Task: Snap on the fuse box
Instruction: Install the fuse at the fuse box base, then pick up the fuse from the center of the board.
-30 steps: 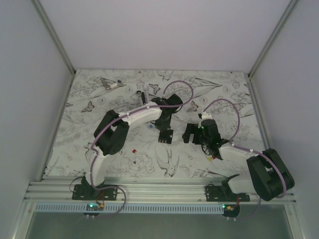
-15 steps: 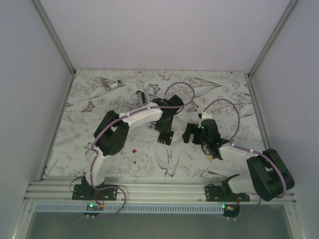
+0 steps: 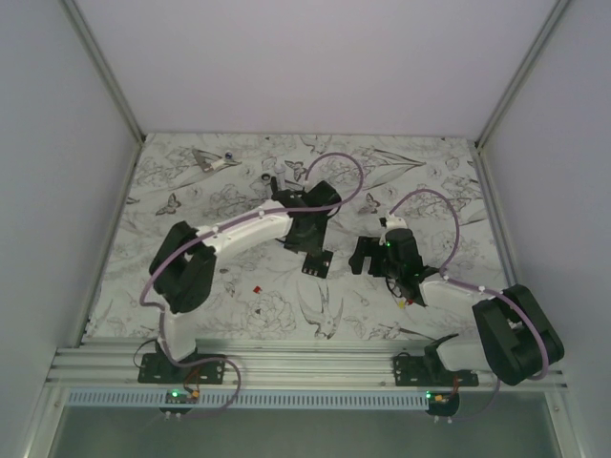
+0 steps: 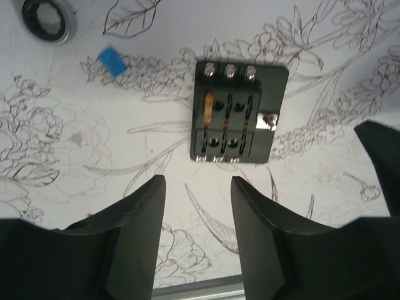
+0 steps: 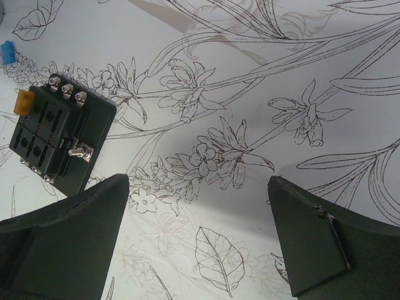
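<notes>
**Top external view**
- Worktop (image 3: 239, 315): covered by a white cloth printed with flowers, birds and butterflies.
- Fuse box (image 3: 317, 262): black and squarish, flat on the cloth near the middle of the worktop.
- Left claw (image 3: 309, 244): over the far edge of the box, its arm reaching in from the left. How far it is spread cannot be read from here.
- Right claw (image 3: 366, 256): just right of the box and apart from it.
- Red fuse (image 3: 256, 285): loose on the cloth, left of the box and nearer the arm bases.

**Left wrist view**
- Left claw (image 4: 197, 187): fingers (image 4: 140, 231) parted, with bare cloth in the gap and nothing pinched.
- Fuse box (image 4: 239, 111): beyond the fingertips and apart from them, a little right of the gap's line. Its top face is up, with a row of screw heads along each of the far and near edges and a metal tab on its right side.
- Orange fuse (image 4: 209, 100): seated in the box's far-left slot.
- Blue fuse (image 4: 113, 61): loose on the cloth, left of the box and well apart from it.
- Metal ring (image 4: 49, 19): top left corner of the frame.

**Right wrist view**
- Right claw (image 5: 199, 184): fingers spread wide, with only cloth between them and nothing held.
- Fuse box (image 5: 59, 140): outside the finger at the frame's left, lying aslant. Its near corner meets that finger's outline, and whether they touch cannot be told.
- Orange fuse (image 5: 24, 100): at the box's far-left corner.
- Blue fuse (image 5: 6, 51): cut off by the left edge of the frame.
</notes>
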`<state>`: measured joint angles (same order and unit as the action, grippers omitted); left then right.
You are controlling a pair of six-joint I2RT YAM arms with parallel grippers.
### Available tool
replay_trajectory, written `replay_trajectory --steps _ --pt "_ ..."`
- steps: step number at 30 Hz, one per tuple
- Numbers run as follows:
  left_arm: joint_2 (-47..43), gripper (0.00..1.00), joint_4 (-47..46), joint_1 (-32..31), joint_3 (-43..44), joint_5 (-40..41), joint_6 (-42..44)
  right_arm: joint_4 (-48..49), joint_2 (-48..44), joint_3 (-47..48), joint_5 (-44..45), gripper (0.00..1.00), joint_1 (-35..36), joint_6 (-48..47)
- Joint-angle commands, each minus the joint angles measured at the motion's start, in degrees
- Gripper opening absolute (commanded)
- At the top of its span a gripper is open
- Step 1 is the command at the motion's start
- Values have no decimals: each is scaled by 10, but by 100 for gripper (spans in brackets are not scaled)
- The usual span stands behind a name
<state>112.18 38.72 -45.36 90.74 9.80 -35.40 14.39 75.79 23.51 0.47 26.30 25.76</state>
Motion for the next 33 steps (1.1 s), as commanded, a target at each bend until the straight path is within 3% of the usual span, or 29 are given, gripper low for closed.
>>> replay_trajectory --steps 1,15,24,28,33 --pt "-72 50 -10 5 -67 -7 -9 14 -9 10 -12 100 -5 -5" --pt "-245 62 -19 59 -333 17 -106 10 -21 15 -22 100 -3 -15" --pt "-249 56 -97 74 -423 23 -229 9 -16 16 -17 100 -3 -13" --pt "-222 46 -105 74 -412 24 -287 10 -12 15 -17 100 -3 -14" --pt "-204 45 -105 70 -409 51 -326 11 -12 15 -17 100 -3 -15"
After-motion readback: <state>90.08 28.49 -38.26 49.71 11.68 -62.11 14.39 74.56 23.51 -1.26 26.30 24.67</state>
